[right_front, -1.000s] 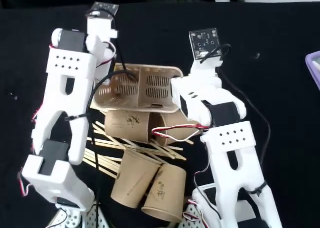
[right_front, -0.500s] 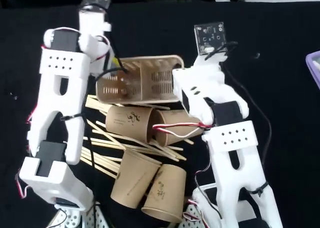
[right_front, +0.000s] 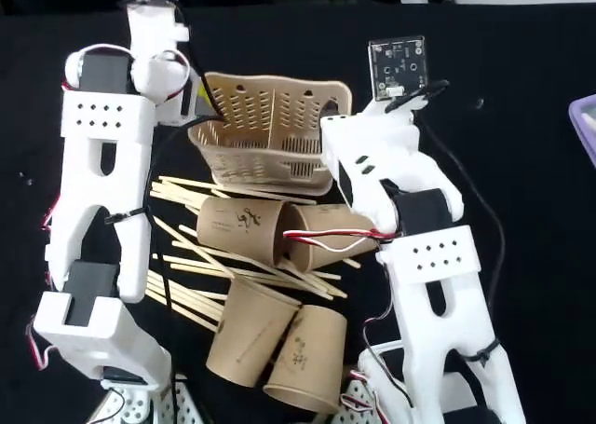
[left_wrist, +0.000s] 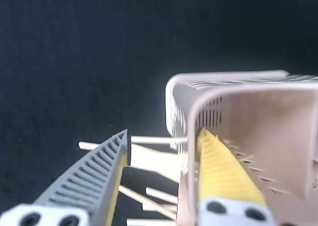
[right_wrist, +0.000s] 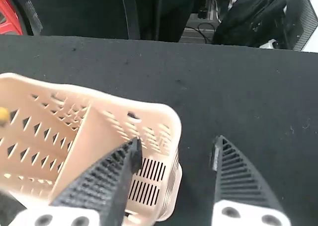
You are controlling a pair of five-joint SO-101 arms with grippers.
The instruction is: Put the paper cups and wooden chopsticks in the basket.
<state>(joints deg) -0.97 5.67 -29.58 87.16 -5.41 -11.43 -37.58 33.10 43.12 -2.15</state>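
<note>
Straddling one end wall of the basket point(left_wrist: 248, 116), the left claw point(left_wrist: 163, 134) is open. One jaw lies inside against the wall and the other hangs outside, clear of it, so the wall is hooked rather than pinched. The right claw point(right_wrist: 175, 146) is open too and straddles the opposite end the same way, with one jaw over the interior and one over the bare counter point(right_wrist: 258, 87). Both arms probably bracket the basket to steady or right it. It sits tilted at the far side of the pile, and little could be dropped in until it stands level.

Nearer the arm bases, four paper cups point(right_front: 242, 228) lie on their sides among scattered wooden chopsticks point(right_front: 200, 266). Two are just beside the basket and two closer in, and none looks to be inside it.

The wrist views give how the jaws stand around the walls, which the high view leaves unclear. The high view gives the basket's tilt and the lie of the cups and sticks.
</note>
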